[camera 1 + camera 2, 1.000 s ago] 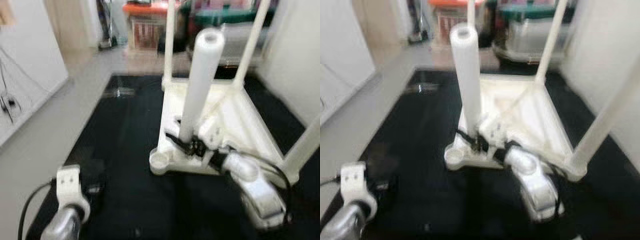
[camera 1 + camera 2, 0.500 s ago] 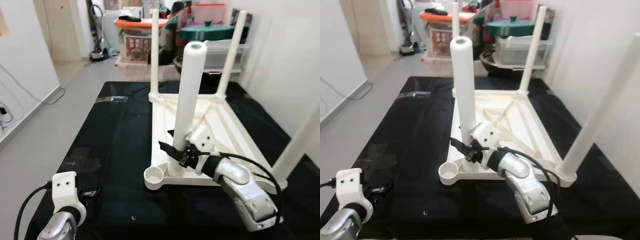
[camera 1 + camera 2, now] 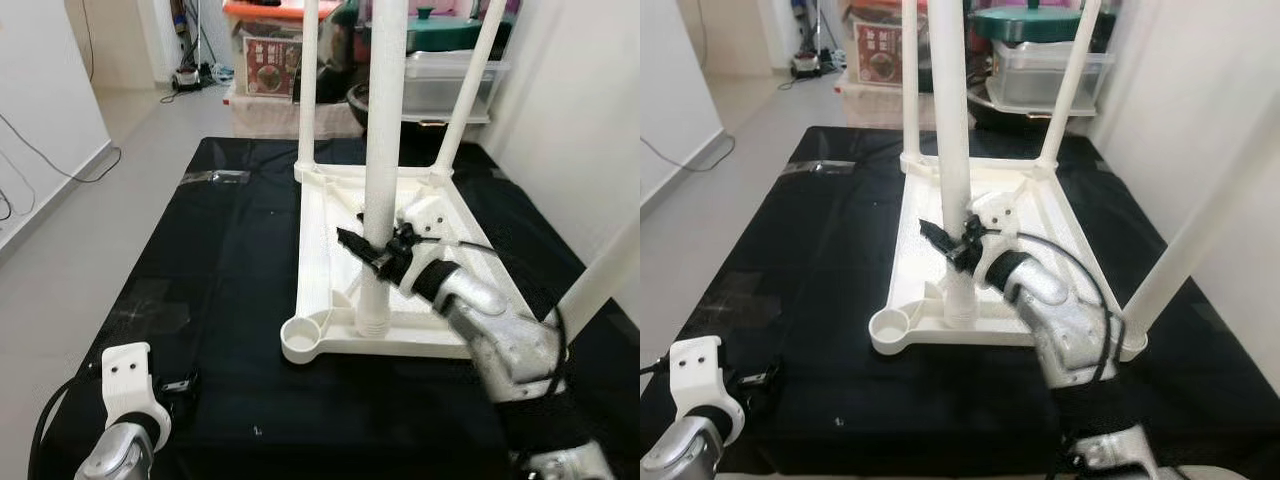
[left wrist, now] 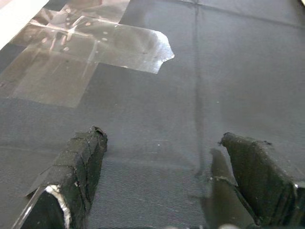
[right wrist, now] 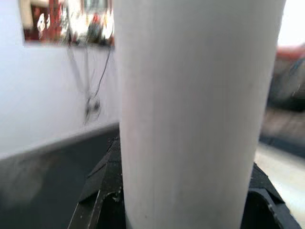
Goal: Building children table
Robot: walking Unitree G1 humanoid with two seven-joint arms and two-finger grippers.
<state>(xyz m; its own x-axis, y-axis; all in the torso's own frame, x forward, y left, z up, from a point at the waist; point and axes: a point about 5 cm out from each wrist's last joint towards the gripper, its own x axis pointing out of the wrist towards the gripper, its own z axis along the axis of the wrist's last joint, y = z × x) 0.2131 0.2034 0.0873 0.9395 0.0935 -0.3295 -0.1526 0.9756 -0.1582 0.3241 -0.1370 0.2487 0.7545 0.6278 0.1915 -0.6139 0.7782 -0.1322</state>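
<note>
— Item: children's table top [image 3: 330, 215], white. Position?
— Upside down on the black mat [image 3: 215, 260], underside ribs up.

— Legs fitted?
— Three standing in corner sockets: far left leg [image 3: 309, 80], far right leg [image 3: 468, 85], near right leg [image 3: 600, 280]. All upright, as far as can be judged.

— Fourth?
— Loose leg [image 3: 383, 150], upright, threaded foot held in the air above the frame just beside the empty near-left socket [image 3: 298, 338]. Not in the socket.

— Right gripper [image 3: 378, 255]?
— Black fingers pinching the loose leg partway up its shaft, one finger each side; confirmed from the wrist camera, white tube [image 5: 190, 109] between the dark fingers [image 5: 102, 191].

— Left gripper [image 4: 157, 191]?
— Low over the mat at the near left corner, well apart from the table. Fingers spread, nothing between them. A patch of clear tape [image 4: 86, 52] on the mat ahead.

— Progress, estimated?
— Three of four legs in. Remaining: shift the held leg over the open socket, seat it, presumably twist it home, then turn the table upright.

— Background?
— Storage boxes [image 3: 275, 50] and a green-lidded pot [image 3: 445, 30] beyond the mat. Not part of the job.
</note>
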